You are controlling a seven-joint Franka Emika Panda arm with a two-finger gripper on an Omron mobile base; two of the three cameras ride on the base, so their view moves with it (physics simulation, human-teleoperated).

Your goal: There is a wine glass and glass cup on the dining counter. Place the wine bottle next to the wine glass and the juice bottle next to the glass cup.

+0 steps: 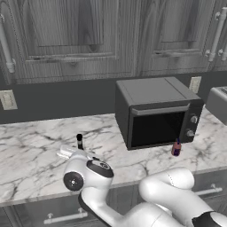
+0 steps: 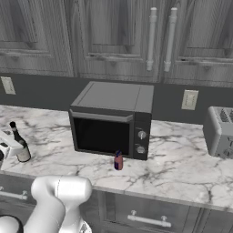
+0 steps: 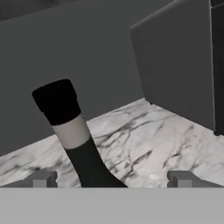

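One wine bottle (image 2: 18, 142), one juice bottle (image 2: 118, 160), one microwave (image 2: 111, 120), one toaster (image 2: 220, 131).

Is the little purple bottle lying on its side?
No, the juice bottle stands upright on the counter in front of the microwave.

No readable text, labels, brands or numbers appear on anything here.

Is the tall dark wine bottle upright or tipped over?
Upright: the tall dark wine bottle stands on its base on the marble counter, black cap on top.
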